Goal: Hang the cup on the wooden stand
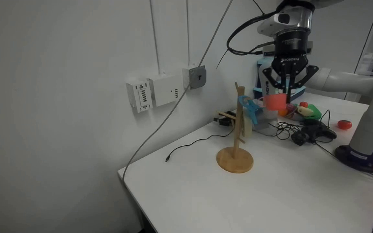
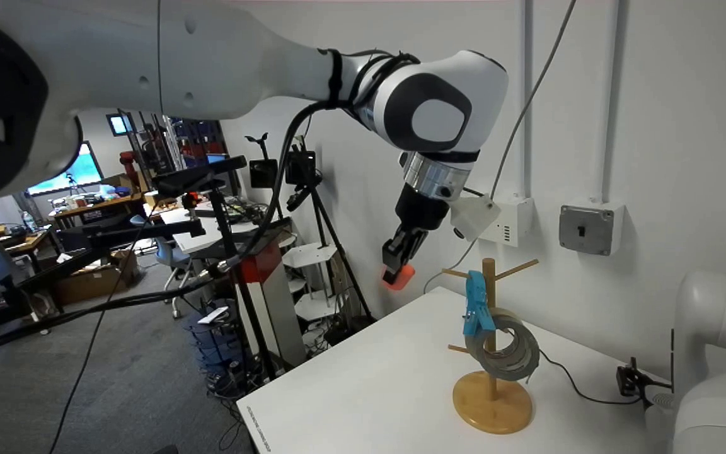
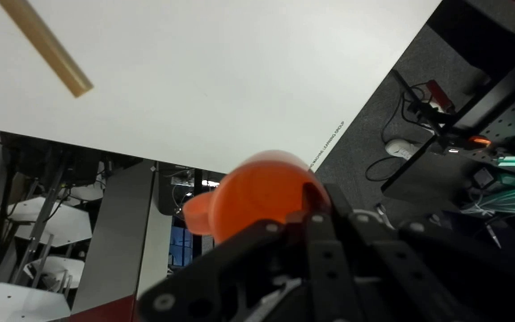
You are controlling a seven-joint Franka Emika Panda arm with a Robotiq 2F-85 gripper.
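The small red-orange cup [image 1: 275, 102] is held in the air by my gripper [image 1: 288, 94], which is shut on the cup's wall. One finger is inside the cup in the wrist view, where the cup [image 3: 262, 197] opens toward the camera and its handle points left. In an exterior view, the handle points toward the wooden stand [image 1: 237, 136]. The cup [image 2: 403, 278] is partly hidden behind the gripper [image 2: 394, 270] in an exterior view, left of and apart from the stand [image 2: 492, 403]. One peg [image 3: 47, 49] shows at the wrist view's upper left.
A blue clip [image 2: 478, 302] and a grey tape roll [image 2: 505, 356] hang on the stand's pegs. A thin black cable [image 1: 199, 139] lies behind the stand. A black device [image 1: 312, 131] with cables, toy food [image 1: 304, 111] and a red object [image 1: 344, 124] lie near the robot base.
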